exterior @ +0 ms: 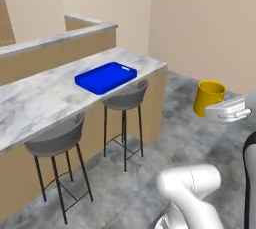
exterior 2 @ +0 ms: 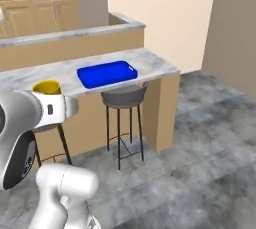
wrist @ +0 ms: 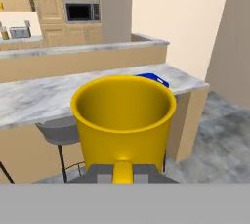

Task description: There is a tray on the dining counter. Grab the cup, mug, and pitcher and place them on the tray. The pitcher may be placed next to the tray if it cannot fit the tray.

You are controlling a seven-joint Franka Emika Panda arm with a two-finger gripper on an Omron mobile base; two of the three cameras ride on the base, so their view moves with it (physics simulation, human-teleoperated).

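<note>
My gripper [wrist: 122,173] is shut on the handle of the plain yellow mug [wrist: 123,115], which stays upright and shows an empty inside. In the left base view the mug [exterior: 209,96] hangs in the air over the floor, right of the dining counter's end, with the gripper [exterior: 212,111] at its near side. The right base view has the mug [exterior 2: 46,87] just above the white hand. A bright blue tray [exterior: 106,77] [exterior 2: 107,73] lies near the right end of the marble dining counter [exterior: 40,98] [exterior 2: 155,64] with nothing on it. A corner of the tray [wrist: 155,78] peeks out behind the mug.
Two grey stools [exterior: 125,98] [exterior: 55,140] stand tucked under the counter's front. A raised marble-topped ledge [exterior: 60,40] runs behind it. Beige walls [exterior: 205,18] close in beyond the counter's end. Grey floor [exterior 2: 210,138] lies open to the right. A microwave [wrist: 82,11] sits in far cabinets.
</note>
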